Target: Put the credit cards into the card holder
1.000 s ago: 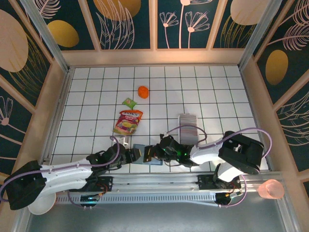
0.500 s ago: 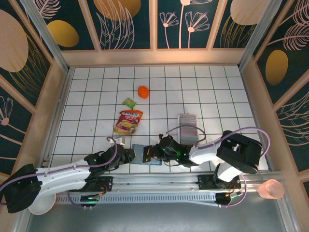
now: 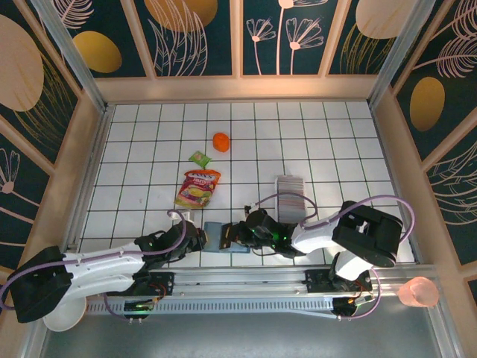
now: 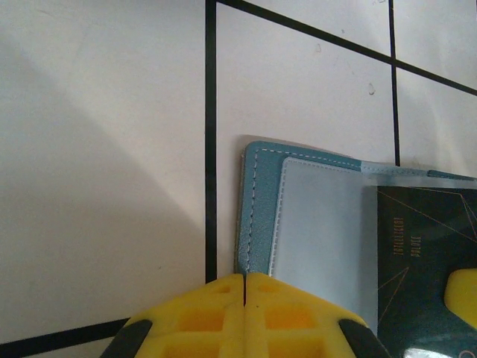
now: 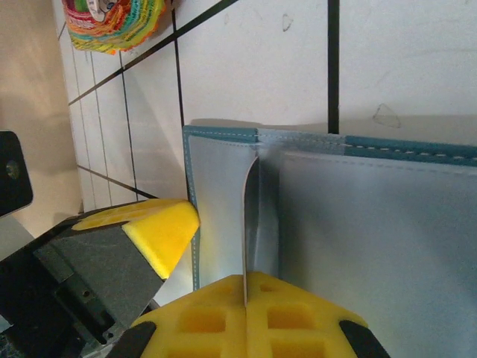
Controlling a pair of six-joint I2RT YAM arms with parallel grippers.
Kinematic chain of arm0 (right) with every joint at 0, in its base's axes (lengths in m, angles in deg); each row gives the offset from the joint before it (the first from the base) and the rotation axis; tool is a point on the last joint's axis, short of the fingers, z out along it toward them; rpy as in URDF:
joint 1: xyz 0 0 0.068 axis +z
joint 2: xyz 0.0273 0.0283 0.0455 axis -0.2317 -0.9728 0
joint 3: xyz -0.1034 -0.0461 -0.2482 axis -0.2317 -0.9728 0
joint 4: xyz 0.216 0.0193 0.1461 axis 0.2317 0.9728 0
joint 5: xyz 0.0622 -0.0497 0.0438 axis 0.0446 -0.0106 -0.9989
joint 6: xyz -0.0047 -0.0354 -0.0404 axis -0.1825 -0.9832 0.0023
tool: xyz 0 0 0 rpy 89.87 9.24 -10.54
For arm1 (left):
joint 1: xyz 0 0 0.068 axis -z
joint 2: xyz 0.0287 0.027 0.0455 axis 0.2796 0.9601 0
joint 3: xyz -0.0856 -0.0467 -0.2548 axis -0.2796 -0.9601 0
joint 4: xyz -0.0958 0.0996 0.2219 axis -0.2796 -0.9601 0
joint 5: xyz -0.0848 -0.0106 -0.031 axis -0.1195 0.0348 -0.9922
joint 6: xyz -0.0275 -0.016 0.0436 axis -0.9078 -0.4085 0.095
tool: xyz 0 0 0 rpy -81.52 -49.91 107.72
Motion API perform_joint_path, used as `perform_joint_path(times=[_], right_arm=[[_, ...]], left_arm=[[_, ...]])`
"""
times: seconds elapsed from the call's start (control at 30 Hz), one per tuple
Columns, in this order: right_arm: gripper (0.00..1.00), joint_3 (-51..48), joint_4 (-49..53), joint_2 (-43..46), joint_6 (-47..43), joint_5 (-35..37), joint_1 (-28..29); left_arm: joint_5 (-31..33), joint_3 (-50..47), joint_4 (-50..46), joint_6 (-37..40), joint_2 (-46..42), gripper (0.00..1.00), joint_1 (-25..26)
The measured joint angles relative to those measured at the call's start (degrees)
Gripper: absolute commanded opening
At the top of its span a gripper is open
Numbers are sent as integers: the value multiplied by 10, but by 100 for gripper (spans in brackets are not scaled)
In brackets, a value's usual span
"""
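The open card holder (image 3: 223, 239) lies on the worktop (image 3: 149, 149) between our arms, long side left to right, with our left jaws pressed together at its left edge and our right jaws pinching a dark card (image 4: 417, 253) over it.

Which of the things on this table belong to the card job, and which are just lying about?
Job: teal-blue folding card holder; grey row of thin credit cards; dark card lying over the holder.
Lying about: red-yellow snack pouch; small green packet; orange round lump.
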Motion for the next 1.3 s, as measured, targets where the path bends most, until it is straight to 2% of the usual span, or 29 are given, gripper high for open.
perform_joint_path(times=[0.27,0.9,1.03,1.1,1.17,1.3], right_arm=[[0,-21,-57,-15,2,0,0],[0,-23,-60,-24,0,4,0],[0,-22,-60,-23,0,4,0],[0,-22,-61,-22,-1,4,0],[0,-21,-60,-22,-1,4,0],[0,-21,-60,-22,0,4,0]], left_arm=[[0,1,5,0,5,2,-2],[-1,1,9,0,9,5,-2],[-1,1,13,0,11,13,-2],[-5,4,16,-2,14,26,-2],[-12,10,16,-2,15,32,-2],[-17,15,12,0,12,36,-2]])
